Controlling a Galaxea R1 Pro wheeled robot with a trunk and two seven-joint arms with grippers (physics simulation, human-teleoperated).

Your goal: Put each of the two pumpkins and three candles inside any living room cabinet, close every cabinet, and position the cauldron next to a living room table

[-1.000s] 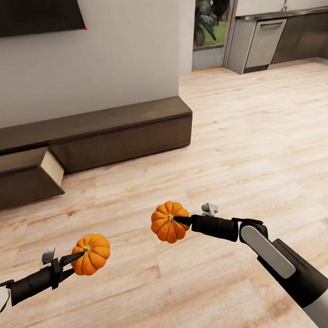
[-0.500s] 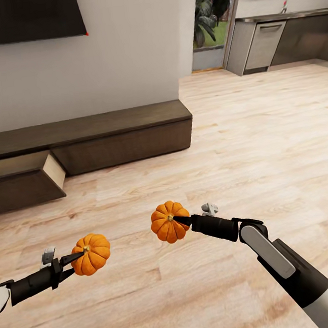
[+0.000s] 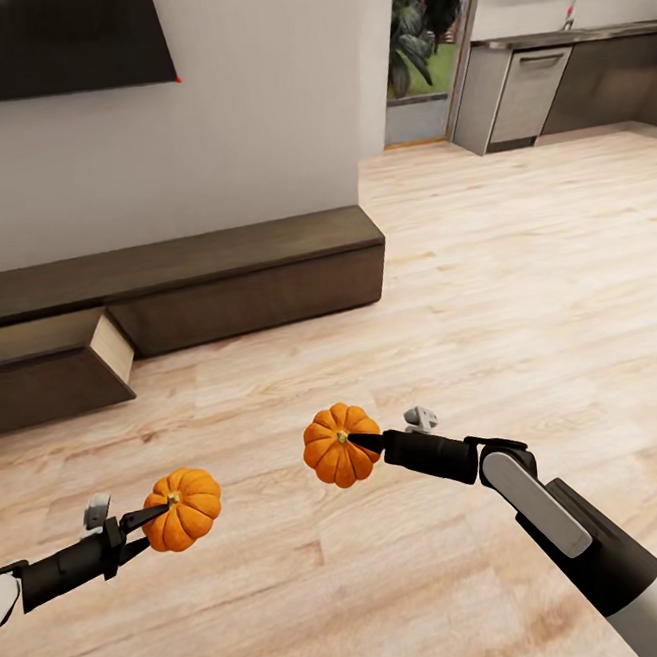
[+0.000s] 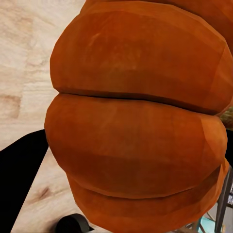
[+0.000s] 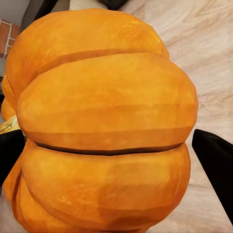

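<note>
Left gripper (image 3: 150, 513): jaws clamped on one pumpkin (image 3: 182, 508), round, ribbed, orange, held above the wood floor (image 3: 525, 279)
Right gripper (image 3: 365, 443): jaws clamped on second pumpkin (image 3: 339, 445), same kind, a gold-brown stem spot between the tips
Cabinet (image 3: 179, 293): low, dark brown, well beyond both jaws; its left drawer (image 3: 46, 364) pulled out, pale lining showing
No readable writing

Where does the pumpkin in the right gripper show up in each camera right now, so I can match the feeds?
Head view: pumpkin in the right gripper, just below centre, at the tip of the right gripper.
Right wrist view: the same pumpkin close up, between the dark fingers.
Left wrist view: that close-up is the other pumpkin.
Shared landmark: light wooden floor, also seen at and.
</note>
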